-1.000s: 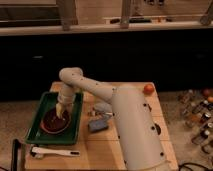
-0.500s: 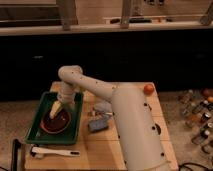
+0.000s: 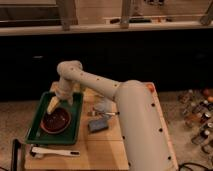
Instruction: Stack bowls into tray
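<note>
We see the white arm reaching left over the light wooden table; the dark-green tray lies on the table's left side; a reddish-brown bowl sits inside the tray; the gripper hangs just above the bowl's far rim, and we see that it is open and grasps nothing; a grey block lies right of the tray.
</note>
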Action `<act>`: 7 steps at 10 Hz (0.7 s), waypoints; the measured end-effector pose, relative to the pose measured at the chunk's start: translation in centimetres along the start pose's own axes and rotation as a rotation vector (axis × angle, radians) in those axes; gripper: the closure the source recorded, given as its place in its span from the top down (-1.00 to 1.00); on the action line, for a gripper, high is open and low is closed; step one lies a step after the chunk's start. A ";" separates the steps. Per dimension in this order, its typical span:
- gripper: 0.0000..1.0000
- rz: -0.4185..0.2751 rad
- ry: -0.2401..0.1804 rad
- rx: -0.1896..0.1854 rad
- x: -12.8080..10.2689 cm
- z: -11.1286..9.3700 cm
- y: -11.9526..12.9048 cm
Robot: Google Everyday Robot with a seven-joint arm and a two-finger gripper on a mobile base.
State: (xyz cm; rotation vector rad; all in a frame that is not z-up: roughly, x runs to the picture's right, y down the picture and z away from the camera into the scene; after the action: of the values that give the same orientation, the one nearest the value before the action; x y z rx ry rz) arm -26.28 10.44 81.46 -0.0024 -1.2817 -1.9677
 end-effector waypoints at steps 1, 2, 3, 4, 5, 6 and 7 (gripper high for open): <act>0.60 0.000 0.016 -0.009 0.3 -0.3 -0.1; 0.60 0.000 0.037 -0.019 0.7 -0.8 -0.3; 0.60 -0.003 0.053 -0.026 1.1 -1.2 -0.5; 0.60 -0.008 0.064 -0.030 1.4 -1.3 -0.9; 0.60 -0.011 0.076 -0.032 1.8 -1.5 -1.2; 0.60 -0.015 0.095 -0.035 2.2 -1.8 -1.5; 0.60 -0.019 0.110 -0.038 2.5 -2.1 -1.8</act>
State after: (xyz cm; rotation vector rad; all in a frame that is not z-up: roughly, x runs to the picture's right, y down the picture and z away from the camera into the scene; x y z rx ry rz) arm -28.32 7.70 80.01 0.0982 -1.1772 -1.9799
